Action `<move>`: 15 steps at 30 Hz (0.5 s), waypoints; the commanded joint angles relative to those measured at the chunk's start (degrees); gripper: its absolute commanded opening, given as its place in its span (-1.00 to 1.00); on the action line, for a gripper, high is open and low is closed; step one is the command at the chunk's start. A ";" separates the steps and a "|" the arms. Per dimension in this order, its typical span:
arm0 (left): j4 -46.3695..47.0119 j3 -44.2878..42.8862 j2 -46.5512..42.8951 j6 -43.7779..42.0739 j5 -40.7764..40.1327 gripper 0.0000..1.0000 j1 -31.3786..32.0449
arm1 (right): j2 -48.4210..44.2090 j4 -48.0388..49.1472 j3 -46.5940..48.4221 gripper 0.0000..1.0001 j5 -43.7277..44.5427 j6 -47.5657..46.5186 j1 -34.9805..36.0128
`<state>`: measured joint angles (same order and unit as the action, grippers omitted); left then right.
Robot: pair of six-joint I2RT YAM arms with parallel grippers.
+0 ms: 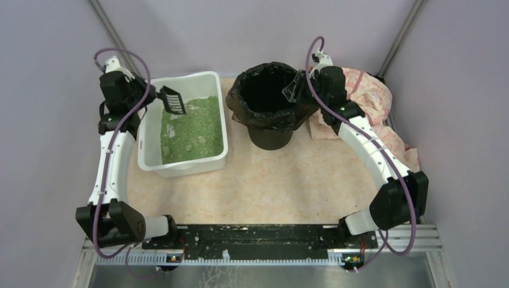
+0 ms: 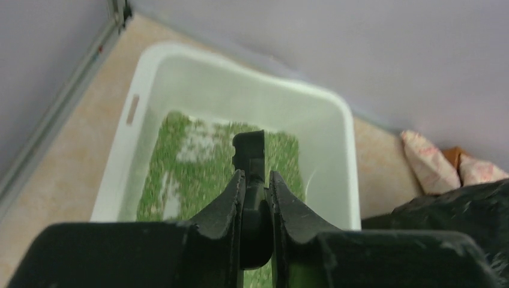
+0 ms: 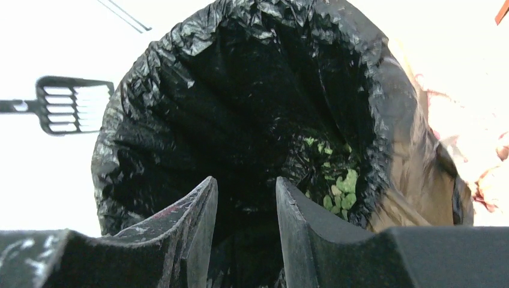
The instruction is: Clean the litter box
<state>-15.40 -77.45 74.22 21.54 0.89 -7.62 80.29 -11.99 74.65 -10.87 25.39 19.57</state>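
Litter-box cleaning under way on a beige tabletop.

From above, the litter box (image 1: 186,166), a white tub of green litter, sits at far left. The black-bagged bin (image 1: 270,129) stands just to its right, close enough, it seems, to keep each carry short. The left gripper (image 1: 155,94) holds a black slotted scoop (image 1: 173,100) over the box's far end. The right gripper (image 1: 294,90) sits at the bin's right rim, apparently to steady it, and a pink patterned cloth (image 1: 375,99) lies to the right.

The left wrist camera shows the fingers (image 2: 231,204) clamped tight on the scoop's handle, which points down the length of the box.

The right wrist camera looks into the bin, where green clumps (image 3: 339,186) lie in the bag. Its fingers (image 3: 201,222) stand a narrow gap apart at the near rim. Whether they pinch the bag cannot be told.
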 commanded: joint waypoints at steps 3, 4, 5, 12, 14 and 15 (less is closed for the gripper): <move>-2.97 7.23 -4.02 0.45 1.91 -1.00 0.51 | 6.36 1.20 7.68 -0.16 -1.48 1.13 -0.58; -3.66 8.60 -4.53 0.37 2.50 -1.00 0.83 | 7.17 1.06 8.49 -0.16 -1.51 1.23 -0.57; -4.01 10.10 -5.45 0.28 2.79 -1.00 1.31 | 7.84 1.01 9.22 -0.16 -1.35 1.25 -0.53; -6.64 18.52 -11.74 0.70 4.62 -1.00 3.37 | 6.84 1.81 9.57 -0.16 -0.87 2.35 -0.59; -8.25 19.43 -12.72 0.90 4.34 -1.00 3.44 | 3.73 4.20 6.76 -0.17 -0.43 2.45 -0.59; -8.81 19.52 -12.84 1.63 4.29 -1.00 3.46 | 2.02 5.76 5.03 -0.17 -0.27 2.02 -0.57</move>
<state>-22.13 -58.98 63.42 21.82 4.40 -4.25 88.86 -11.79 82.13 -11.70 27.11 19.57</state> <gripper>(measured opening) 0.206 0.418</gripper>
